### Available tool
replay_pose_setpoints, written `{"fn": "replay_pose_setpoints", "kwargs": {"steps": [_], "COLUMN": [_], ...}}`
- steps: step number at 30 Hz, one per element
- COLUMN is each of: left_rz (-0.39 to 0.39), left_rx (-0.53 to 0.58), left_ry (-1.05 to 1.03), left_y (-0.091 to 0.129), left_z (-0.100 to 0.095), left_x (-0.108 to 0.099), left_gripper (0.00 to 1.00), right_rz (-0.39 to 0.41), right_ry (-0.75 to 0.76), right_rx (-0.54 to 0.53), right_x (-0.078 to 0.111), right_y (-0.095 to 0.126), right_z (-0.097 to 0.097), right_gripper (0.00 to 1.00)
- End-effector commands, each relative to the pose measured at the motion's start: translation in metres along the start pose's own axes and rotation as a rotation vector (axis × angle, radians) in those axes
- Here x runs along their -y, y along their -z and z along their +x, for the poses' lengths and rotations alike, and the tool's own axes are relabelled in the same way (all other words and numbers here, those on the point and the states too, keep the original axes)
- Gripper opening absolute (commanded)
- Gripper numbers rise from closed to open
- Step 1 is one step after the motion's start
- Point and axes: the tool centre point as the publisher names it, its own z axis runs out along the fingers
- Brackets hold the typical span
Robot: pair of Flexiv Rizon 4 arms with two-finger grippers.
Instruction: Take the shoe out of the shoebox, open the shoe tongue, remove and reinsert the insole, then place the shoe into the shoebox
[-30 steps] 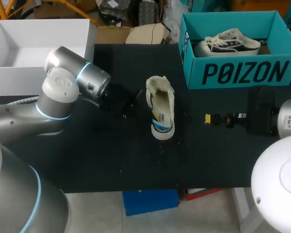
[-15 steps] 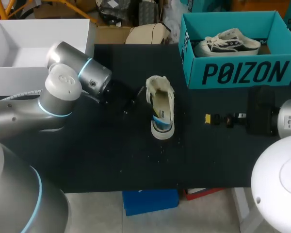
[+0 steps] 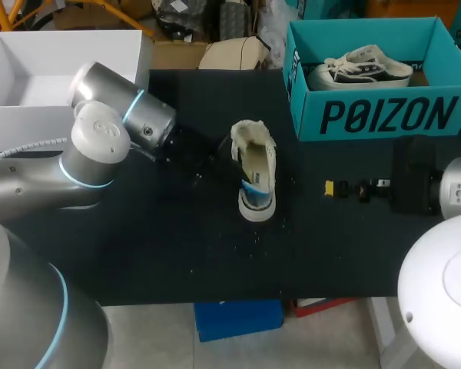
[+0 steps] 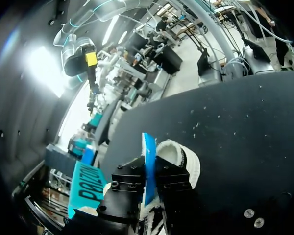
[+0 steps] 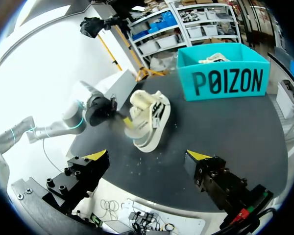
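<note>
Status: shoe (image 3: 255, 173) is out of the teal shoebox (image 3: 384, 115) and lies on the bench (image 3: 177, 246), near the middle, opening up and well apart from the box. The tongue looks pulled open and the inside is exposed. Left tool (image 4: 149, 172) is at the shoe's side, fingers closed on the thin blue edge of the insole (image 4: 148, 147), which stands up between them just above the shoe's white collar. From the head view most of the insole looks to be inside the shoe, so I can't tell whether this is the pull-out or the push-back-in. Right tool (image 5: 147, 155) is spread wide and empty, parked over the bench on the shoe's other side, touching nothing. A second shoe (image 3: 361, 68) sits in the shoebox. My read: take-out and tongue are done and the insole step is in hand. Left to do: finish the insole, then put the shoe into the box.
</note>
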Motion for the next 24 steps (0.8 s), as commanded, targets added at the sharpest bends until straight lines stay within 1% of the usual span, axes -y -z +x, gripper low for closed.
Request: {"fn": "replay_pose_setpoints", "kwargs": {"steps": [1,6,12,13,14,16,19,21,23,24], "left_rz": [-0.007,0.005,0.011,0.013,0.014,0.010,0.009,-0.002,-0.004,-0.002], "left_rx": [0.010,0.032,0.024,0.022,0.018,0.005,-0.009,-0.021,-0.029,-0.041], "left_ry": [-0.023,-0.053,-0.049,-0.047,-0.044,-0.039,-0.026,-0.021,-0.015,-0.009], "left_y": [0.002,0.004,-0.001,-0.001,-0.002,-0.002,-0.001,0.000,0.001,0.002], "left_z": [-0.005,-0.010,-0.006,-0.006,-0.006,-0.004,0.000,0.002,0.004,0.004], "left_x": [0.012,0.031,0.036,0.036,0.037,0.036,0.035,0.035,0.034,0.034], "left_gripper": [1.00,1.00,1.00,0.96,0.85,0.69,0.60,0.48,0.40,0.38], "right_rz": [0.005,0.005,0.005,0.005,0.005,0.005,0.005,0.005,0.005,0.005], "right_ry": [-0.001,-0.001,-0.001,-0.001,-0.001,-0.001,-0.001,-0.001,-0.001,-0.001], "right_rx": [-0.002,-0.002,-0.002,-0.002,-0.002,-0.002,-0.002,-0.002,-0.002,-0.002], "right_x": [0.000,0.000,0.000,0.000,0.000,0.000,0.000,0.000,0.000,0.000], "right_y": [0.001,0.001,0.001,0.001,0.001,0.001,0.001,0.001,0.001,0.001], "right_z": [-0.001,-0.001,-0.001,-0.001,-0.001,-0.001,-0.001,-0.001,-0.001,-0.001], "right_gripper": [1.00,1.00,1.00,1.00,1.00,1.00,1.00,1.00,1.00,1.00]}}
